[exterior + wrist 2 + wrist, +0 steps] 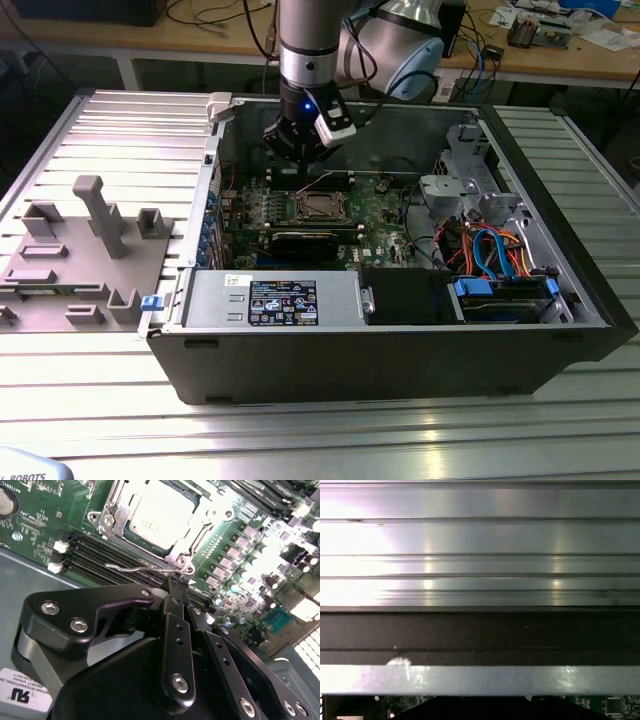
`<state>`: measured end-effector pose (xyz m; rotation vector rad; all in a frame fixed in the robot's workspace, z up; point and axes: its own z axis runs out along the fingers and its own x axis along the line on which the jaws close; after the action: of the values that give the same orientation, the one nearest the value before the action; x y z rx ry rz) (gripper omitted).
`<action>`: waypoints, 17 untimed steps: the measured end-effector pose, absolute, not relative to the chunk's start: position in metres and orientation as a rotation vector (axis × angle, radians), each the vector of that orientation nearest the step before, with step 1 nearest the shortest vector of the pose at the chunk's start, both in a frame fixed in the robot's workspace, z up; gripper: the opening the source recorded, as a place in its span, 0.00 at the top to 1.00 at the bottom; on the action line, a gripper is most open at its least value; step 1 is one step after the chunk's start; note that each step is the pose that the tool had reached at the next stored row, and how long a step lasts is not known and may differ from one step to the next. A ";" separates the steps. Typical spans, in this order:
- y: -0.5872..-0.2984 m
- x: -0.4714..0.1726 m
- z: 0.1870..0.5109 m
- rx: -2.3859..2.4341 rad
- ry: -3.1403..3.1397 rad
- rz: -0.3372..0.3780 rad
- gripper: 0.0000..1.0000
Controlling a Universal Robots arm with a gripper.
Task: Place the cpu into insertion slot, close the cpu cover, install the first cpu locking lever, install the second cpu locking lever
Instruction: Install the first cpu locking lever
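An open computer case (400, 340) lies on its side on a ribbed metal desk (300, 430). Inside it sits a green circuit board (380, 215). The robot arm (308, 45) reaches down into the case from above, and its black tool (300, 140) hangs just over the far part of the board, near the insertion slot (322, 205).

In the second wrist view, the tool (176, 587) has its two thin black fingers (176, 630) pressed close together, with nothing between them that I can see. The tips point at a thin wire locking lever (142, 569) that runs along one edge of the slot. I cannot tell if the tips touch it.

The cpu (162, 515) lies flat in the insertion slot (197, 542), its shiny grey top facing up. The cpu cover (112, 517) is down around it, a silver frame with the chip showing through its window. Long black memory slots (100, 552) run just beside the slot, between it and the tool.

In the exterior view, a grey plastic holder (80, 255) with posts and pockets rests on the desk, at the exterior view's left of the case. Blue and orange cables (495, 250) sit inside the case at the exterior view's right.

In the first wrist view, I see the shiny ribbed desk (480, 540) and a dark band of the case wall (480, 635).
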<state>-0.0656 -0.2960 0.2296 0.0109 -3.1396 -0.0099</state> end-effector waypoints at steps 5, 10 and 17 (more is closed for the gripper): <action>-0.296 -0.065 0.225 0.057 -3.139 -0.024 0.89; -0.296 -0.062 0.220 0.057 -3.137 -0.031 0.89; -0.296 -0.054 0.216 0.057 -3.134 -0.036 0.89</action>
<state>-0.0539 -0.2962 0.2159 0.0565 -3.1340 -0.0358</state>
